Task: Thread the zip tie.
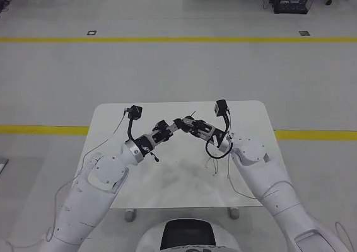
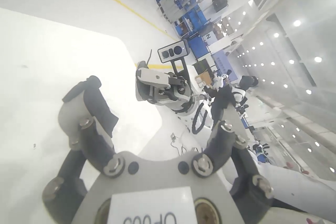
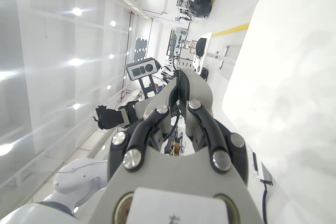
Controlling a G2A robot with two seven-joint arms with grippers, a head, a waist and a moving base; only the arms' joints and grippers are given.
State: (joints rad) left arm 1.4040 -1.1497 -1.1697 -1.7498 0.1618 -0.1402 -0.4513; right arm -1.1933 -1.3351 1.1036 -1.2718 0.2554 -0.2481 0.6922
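Two claws of mine meet above the middle of the white table (image 1: 118, 120) in the top view. My left claw (image 1: 173, 125) and my right claw (image 1: 190, 125) are nearly tip to tip. The zip tie (image 1: 193, 114) shows as a thin dark sliver poking up from the right one.

From the left wrist, my left claw is spread wide and holds nothing. Across the gap the right claw is pressed together, and the tie's free end stands out of it, straight and slightly tilted.

From the right wrist, my right claw is pinching the dark strip flat between its pads, and the strip runs along the seam between them. Whether the part sticking out is the head or the tail, I cannot tell.

I judge the tie to be nearly weightless, springy rather than stiff, and slick along its smooth face. It would likely bow or slip if pushed from far back. The left claw should take it close to the free tip, flat faces against the pads, so the end holds steady for the slot.
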